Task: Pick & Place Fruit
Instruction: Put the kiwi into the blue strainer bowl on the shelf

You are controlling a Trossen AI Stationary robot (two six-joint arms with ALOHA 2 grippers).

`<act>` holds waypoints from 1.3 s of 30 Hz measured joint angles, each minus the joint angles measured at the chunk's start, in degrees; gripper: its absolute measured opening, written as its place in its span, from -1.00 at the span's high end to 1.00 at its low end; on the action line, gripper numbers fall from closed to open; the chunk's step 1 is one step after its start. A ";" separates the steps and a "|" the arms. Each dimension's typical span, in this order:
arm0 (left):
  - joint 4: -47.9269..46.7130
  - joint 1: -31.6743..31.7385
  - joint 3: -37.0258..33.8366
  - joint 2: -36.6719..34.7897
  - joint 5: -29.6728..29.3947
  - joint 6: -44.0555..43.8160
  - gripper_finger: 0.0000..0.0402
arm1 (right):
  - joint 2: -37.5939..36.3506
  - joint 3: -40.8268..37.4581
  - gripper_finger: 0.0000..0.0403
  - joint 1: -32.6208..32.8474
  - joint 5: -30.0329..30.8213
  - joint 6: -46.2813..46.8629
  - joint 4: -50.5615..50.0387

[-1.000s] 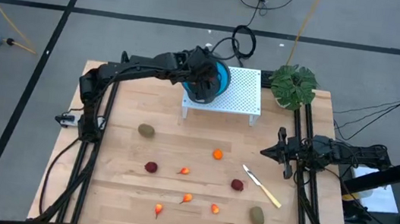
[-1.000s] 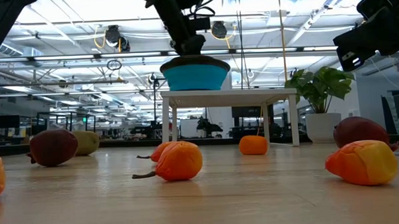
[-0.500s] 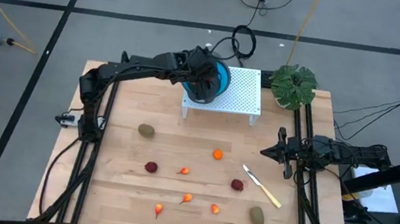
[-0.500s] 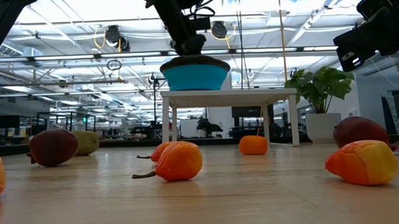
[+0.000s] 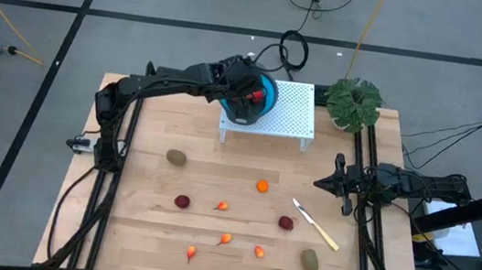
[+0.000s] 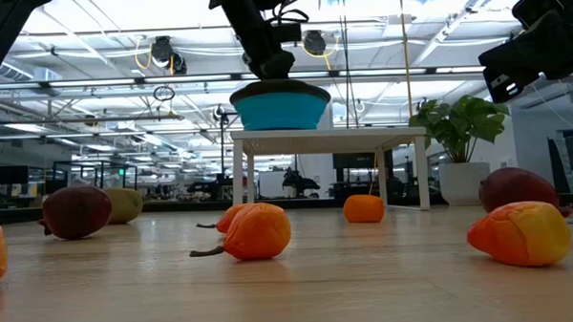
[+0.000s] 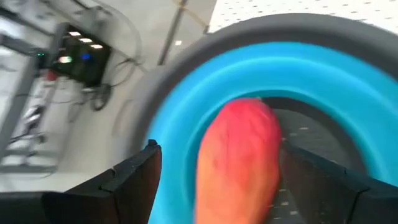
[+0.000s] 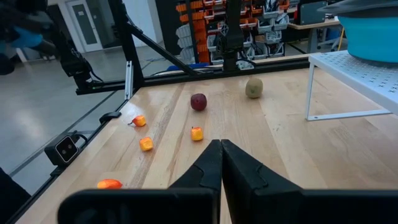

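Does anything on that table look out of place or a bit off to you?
One thing: a knife lies loose among the scattered fruit on the table. Otherwise nothing looks spilled or broken. The left tool is open over the blue bowl, with the red-yellow fruit between its fingers.

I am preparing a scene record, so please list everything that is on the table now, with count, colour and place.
Bowl: one, blue, grey rim, on white rack.
Rack: one, white, perforated, back centre.
Red-yellow fruit: one, in the bowl, between the left tool's fingers.
Brown-green ovals: two, left and front right.
Dark red balls: two, mid-table.
Orange-red bits: five, centre and front.
Knife: one, pale handle, right.
Plant: one, green, back right.
Left tool: open, over bowl.
Right tool: shut, right edge.
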 joint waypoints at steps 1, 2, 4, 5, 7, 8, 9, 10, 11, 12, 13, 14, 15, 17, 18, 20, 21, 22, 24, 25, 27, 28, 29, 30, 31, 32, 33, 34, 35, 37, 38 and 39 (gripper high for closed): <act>-0.14 -0.22 0.00 -0.38 -1.55 0.08 -0.58 | 0.00 0.00 1.00 0.02 0.00 0.00 0.00; -0.57 -0.42 0.03 -0.77 -2.57 0.11 -0.57 | 0.00 0.00 1.00 0.02 0.00 0.00 0.00; -0.50 -1.25 0.52 -1.48 -3.88 0.39 -0.55 | -0.01 0.00 1.00 0.00 0.00 0.00 0.02; -0.54 -1.67 0.55 -2.07 -3.90 0.58 -0.53 | 0.00 0.00 1.00 0.02 -0.02 0.00 0.02; -0.68 -2.84 0.55 -3.32 -4.33 0.45 -0.50 | -0.02 0.00 1.00 0.02 -0.01 0.00 0.23; -0.71 -3.51 0.55 -4.00 -4.87 -0.09 -0.48 | 0.00 0.00 1.00 0.01 -0.04 0.00 0.28; -0.82 -4.20 0.55 -4.63 -5.71 -1.03 -0.46 | 0.00 0.00 1.00 0.02 -0.02 0.00 0.29; -0.99 -4.83 0.55 -5.55 -6.45 -2.15 -0.44 | 0.00 0.00 1.00 0.02 -0.02 0.00 0.42; -1.32 -5.63 0.55 -6.11 -7.16 -3.47 -0.42 | 0.00 0.00 1.00 0.02 -0.02 0.00 0.46; -1.26 -6.43 0.57 -6.83 -7.80 -5.13 -0.39 | 0.00 0.00 1.00 0.02 -0.02 0.00 0.46; -1.65 -7.04 0.57 -7.73 -8.15 -7.30 -0.37 | 0.00 0.00 1.00 0.02 -0.02 0.00 0.46; -2.49 -7.88 0.57 -8.33 -8.56 -9.36 -0.35 | 0.00 0.00 1.00 0.02 -0.02 0.00 0.44; -2.79 -8.67 0.59 -8.99 -8.85 -11.34 -0.32 | 0.00 0.00 1.00 0.01 -0.02 0.00 0.45; -4.93 -9.93 0.63 -10.23 -8.93 -14.49 -0.26 | 0.00 0.00 1.00 0.02 -0.02 0.00 0.44; -6.01 -10.62 0.63 -10.60 -9.19 -15.85 -0.22 | -0.01 0.00 1.00 0.02 0.00 0.00 0.44; -8.43 -11.83 0.63 -11.35 -10.19 -18.68 -0.15 | 0.00 0.00 1.00 0.02 -0.02 -0.09 0.26; -10.04 -12.42 0.63 -11.54 -10.58 -20.03 -0.12 | -0.02 0.00 1.00 0.02 0.00 -0.11 0.11; -11.33 -12.94 0.63 -11.88 -10.76 -21.50 -0.08 | -0.02 0.00 1.00 0.00 -0.02 -0.11 0.01; -14.45 -14.01 0.63 -12.20 -10.93 -24.47 0.00 | 0.00 0.00 1.00 0.02 -0.01 -0.03 -0.38; -15.94 -14.60 0.63 -12.22 -10.97 -25.92 0.04 | 0.00 0.00 1.00 0.02 -0.01 -0.02 -0.37; -18.75 -15.75 0.63 -12.15 -10.97 -28.80 0.12 | 0.00 0.00 1.00 0.00 -0.02 -0.02 -0.46; -20.28 -16.28 0.63 -12.10 -10.95 -30.01 0.16 | -0.02 0.00 1.00 0.02 0.00 -0.02 -0.46; -21.58 -16.85 0.63 -12.09 -10.92 -31.22 0.19 | -0.02 0.00 1.00 0.00 -0.02 -0.02 -0.46; -22.70 -17.41 0.63 -12.11 -10.92 -32.48 0.23 | 0.00 0.00 1.00 0.02 -0.02 -0.02 -0.46; -23.89 -17.93 0.63 -12.13 -10.90 -33.74 0.27 | -0.01 0.00 1.00 0.01 -0.02 -0.02 -0.48; -25.19 -18.44 0.63 -12.13 -10.90 -35.11 0.31 | -0.02 0.00 1.00 0.01 -0.02 -0.02 -0.47; -26.33 -19.02 0.63 -12.13 -10.88 -36.60 0.35 | -0.02 0.00 1.00 0.02 -0.02 -0.02 -0.48; -27.37 -19.53 0.63 -12.11 -10.84 -38.18 0.39 | 0.00 0.00 1.00 0.02 -0.02 -0.02 -0.55; -28.62 -20.07 0.63 -12.11 -10.84 -39.72 0.43 | -0.01 0.00 1.00 0.02 -0.02 -0.02 -0.55; -31.47 -21.08 0.63 -12.11 -10.84 -42.48 0.50 | -0.02 0.00 1.00 0.02 -0.02 -0.02 -0.66; -32.93 -21.50 0.63 -12.11 -10.83 -43.86 0.54 | -0.02 0.00 1.00 0.02 -0.02 -0.02 -0.72; -34.49 -21.94 0.63 -12.11 -10.77 -45.15 0.58 | -0.02 0.00 1.00 0.01 -0.02 -0.02 -0.72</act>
